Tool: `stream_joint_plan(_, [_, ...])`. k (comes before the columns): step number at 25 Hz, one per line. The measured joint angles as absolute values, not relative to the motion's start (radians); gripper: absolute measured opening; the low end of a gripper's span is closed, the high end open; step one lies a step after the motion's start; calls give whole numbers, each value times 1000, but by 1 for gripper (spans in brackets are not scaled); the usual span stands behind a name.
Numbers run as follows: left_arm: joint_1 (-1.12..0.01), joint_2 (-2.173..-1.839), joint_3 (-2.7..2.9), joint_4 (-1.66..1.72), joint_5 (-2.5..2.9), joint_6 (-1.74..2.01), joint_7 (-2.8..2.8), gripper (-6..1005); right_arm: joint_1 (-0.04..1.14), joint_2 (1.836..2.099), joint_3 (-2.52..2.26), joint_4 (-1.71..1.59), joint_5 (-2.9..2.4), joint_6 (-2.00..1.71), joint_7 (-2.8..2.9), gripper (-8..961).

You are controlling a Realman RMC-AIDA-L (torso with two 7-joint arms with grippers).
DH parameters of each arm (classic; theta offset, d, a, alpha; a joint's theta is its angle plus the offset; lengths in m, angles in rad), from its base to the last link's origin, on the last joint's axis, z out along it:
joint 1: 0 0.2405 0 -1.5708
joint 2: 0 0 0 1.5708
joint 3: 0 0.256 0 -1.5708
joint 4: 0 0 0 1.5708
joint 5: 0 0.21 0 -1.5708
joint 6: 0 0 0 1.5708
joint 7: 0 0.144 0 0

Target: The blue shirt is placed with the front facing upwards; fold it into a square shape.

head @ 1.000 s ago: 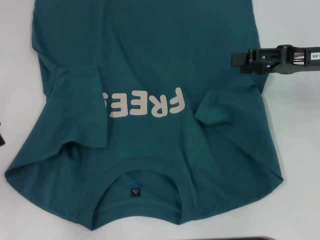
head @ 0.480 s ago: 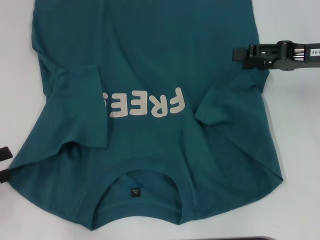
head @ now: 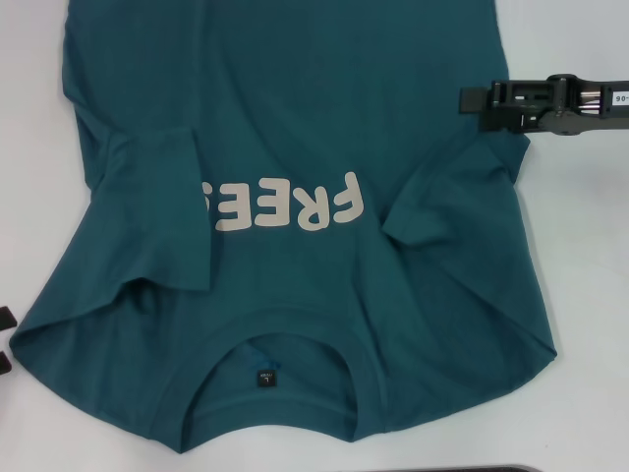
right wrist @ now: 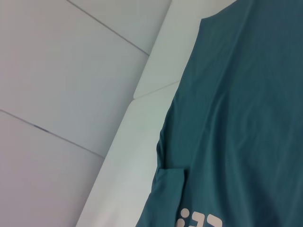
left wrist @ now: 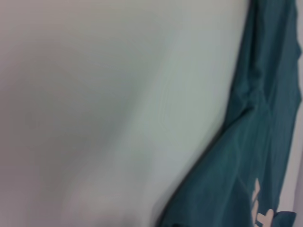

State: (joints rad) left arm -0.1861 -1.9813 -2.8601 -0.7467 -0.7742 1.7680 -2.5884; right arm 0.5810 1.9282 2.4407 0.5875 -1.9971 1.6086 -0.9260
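I see the blue shirt (head: pixel 295 197) spread flat on the white desk (head: pixel 580 295), front side up, covering most of the middle of it. Its collar (head: pixel 265 349) lies toward the near edge of the desk, and the cream letters (head: pixel 285 204) sit across the chest. Both sleeves are folded in over the body, so the left sleeve (head: pixel 157 211) hides the end of the word. My right gripper (head: pixel 472 101) is at the right edge of the shirt, up past the folded right sleeve (head: pixel 442 197); I cannot tell if its fingers are open or closed. My left gripper (head: pixel 5 339) just peeks in at the left edge of the desk, near the shirt's shoulder, with its two tips apart and holding nothing.
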Motion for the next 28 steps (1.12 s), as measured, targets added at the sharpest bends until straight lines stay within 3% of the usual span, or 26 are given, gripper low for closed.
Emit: stream_joint_plan(28, [-210, -1991, -2859, -746, -748, 1694, -2622, 656, 577, 1928, 2452, 586, -1997, 1598, -922, 928])
